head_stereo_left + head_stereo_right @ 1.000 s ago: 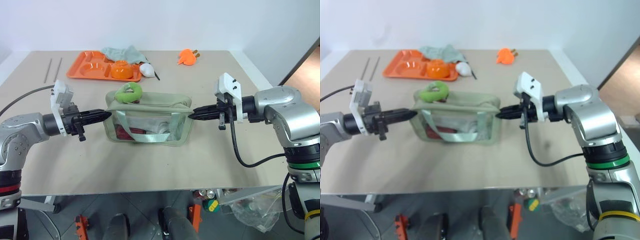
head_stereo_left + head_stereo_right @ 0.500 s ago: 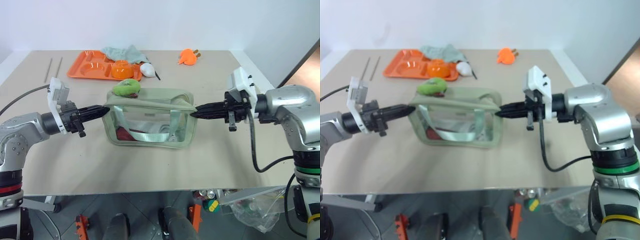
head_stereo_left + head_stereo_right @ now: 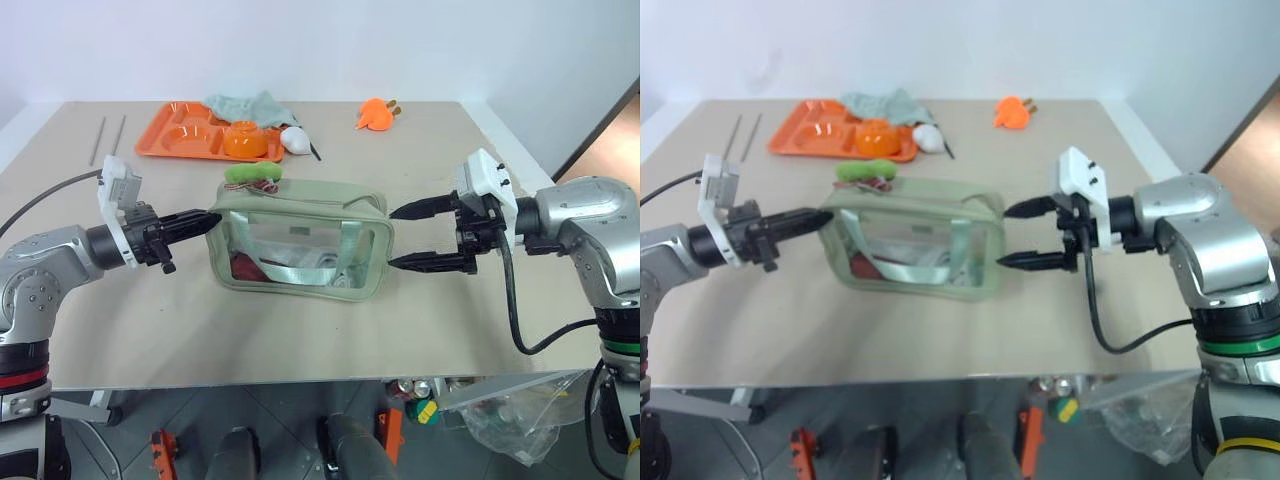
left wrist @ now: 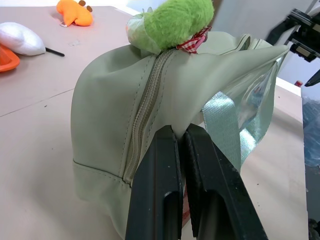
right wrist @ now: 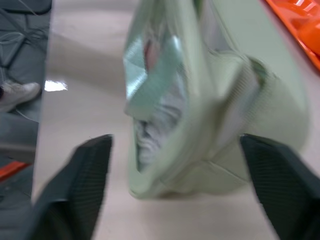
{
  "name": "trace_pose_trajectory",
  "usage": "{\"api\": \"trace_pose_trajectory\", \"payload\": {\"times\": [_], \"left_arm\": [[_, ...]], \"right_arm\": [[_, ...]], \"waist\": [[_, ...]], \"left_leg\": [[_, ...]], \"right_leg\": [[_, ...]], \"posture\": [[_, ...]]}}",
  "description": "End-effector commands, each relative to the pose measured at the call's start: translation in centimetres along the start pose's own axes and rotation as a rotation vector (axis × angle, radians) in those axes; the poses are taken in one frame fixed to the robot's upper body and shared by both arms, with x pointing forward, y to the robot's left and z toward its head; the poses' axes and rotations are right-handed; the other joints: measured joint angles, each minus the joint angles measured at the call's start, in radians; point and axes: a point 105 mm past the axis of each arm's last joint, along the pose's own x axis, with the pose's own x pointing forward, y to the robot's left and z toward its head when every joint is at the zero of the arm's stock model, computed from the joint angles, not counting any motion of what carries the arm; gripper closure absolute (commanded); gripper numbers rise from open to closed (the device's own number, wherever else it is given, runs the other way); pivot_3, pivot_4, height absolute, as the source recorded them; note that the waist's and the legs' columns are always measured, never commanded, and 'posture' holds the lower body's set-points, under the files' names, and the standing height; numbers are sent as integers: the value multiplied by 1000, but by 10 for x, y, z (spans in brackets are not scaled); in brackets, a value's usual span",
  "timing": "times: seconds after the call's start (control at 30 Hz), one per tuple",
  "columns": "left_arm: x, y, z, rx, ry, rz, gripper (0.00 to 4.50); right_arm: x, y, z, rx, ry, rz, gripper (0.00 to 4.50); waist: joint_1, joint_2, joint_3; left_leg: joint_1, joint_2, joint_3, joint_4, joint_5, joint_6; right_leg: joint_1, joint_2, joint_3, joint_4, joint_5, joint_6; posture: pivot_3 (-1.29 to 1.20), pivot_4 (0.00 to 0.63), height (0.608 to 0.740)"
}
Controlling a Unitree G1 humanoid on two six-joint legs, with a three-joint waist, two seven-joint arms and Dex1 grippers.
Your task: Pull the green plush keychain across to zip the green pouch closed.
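left gripper (image 3: pixel 208 220): fingers together, pinching pouch (image 3: pixel 300 240) end fabric | right gripper (image 3: pixel 395 237): fingers wide apart, just off other end | keychain (image 3: pixel 252 173): on top, left end

Readable text: none in any view.
Labels, brands, numbers, signs: none legible on anything shown.
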Motion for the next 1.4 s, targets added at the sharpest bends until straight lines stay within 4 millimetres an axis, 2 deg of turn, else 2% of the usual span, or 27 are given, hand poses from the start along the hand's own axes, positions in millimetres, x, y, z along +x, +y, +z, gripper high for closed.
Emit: {"api": "trace_pose_trajectory", "payload": {"times": [0.03, 0.13, 0.23, 0.43, 0.57, 0.7, 1.03, 1.23, 1.4], "left_arm": [[-1, -7, 15, 57, -40, -15, 4500], [-1, -6, 15, 57, -41, -12, 4500], [1, -6, 14, 59, -43, -14, 4500], [6, -6, 15, 68, -47, -24, 4500], [7, -7, 14, 70, -50, -27, 4500], [6, -7, 14, 70, -50, -29, 4500], [9, -11, 8, 71, -28, -47, 4500], [11, -14, 3, 74, -13, -60, 4500], [10, -14, 2, 71, -14, -59, 4500]], "right_arm": [[-29, -36, 43, -134, -135, -213, 47], [-28, -64, 76, -127, -278, -349, 47], [-6, -74, 100, -152, -332, -370, 47], [54, -49, 109, -241, -308, -216, 47], [78, -38, 115, -273, -315, -155, 47], [93, -34, 122, -274, -333, -127, 47], [126, -17, 128, -255, -347, -40, 47], [146, -19, 109, -229, -286, -56, 47], [149, -21, 103, -225, -266, -60, 47]], "waist": [[0, 0, 0], [-5, 0, 0], [-6, 0, 0], [0, 0, 0], [0, 0, 0], [1, 0, 0], [1, 0, 0], [1, 0, 0], [1, 0, 0]], "left_leg": [[0, 0, 1, 0, 0, 0], [1, 0, 1, 0, 0, 0], [1, 1, 0, 0, 0, 0], [-2, 1, -1, -1, 0, 0], [-3, 1, -1, -1, 0, 0], [-3, 1, -2, -1, 0, 0], [-3, 1, -2, -1, 0, 0], [-2, 1, -3, -1, 0, 0], [-2, 1, -3, -1, 0, 0]], "right_leg": [[0, 0, 0, 0, 0, 0], [0, 1, 1, 0, 1, -1], [0, 2, 0, 0, 1, -1], [-1, 1, 0, 0, 0, -1], [-2, 0, -1, 0, 0, 0], [-1, 0, -1, 0, 0, 0], [-1, 1, -2, 0, 0, -1], [-1, 1, -2, 0, 0, -1], [-1, 1, -2, 0, 0, -1]], "posture": [[0, 150, 740], [0, 150, 740], [0, 150, 740], [0, 150, 740], [0, 150, 740], [0, 150, 740], [0, 150, 740], [0, 150, 740], [0, 150, 740]]}}
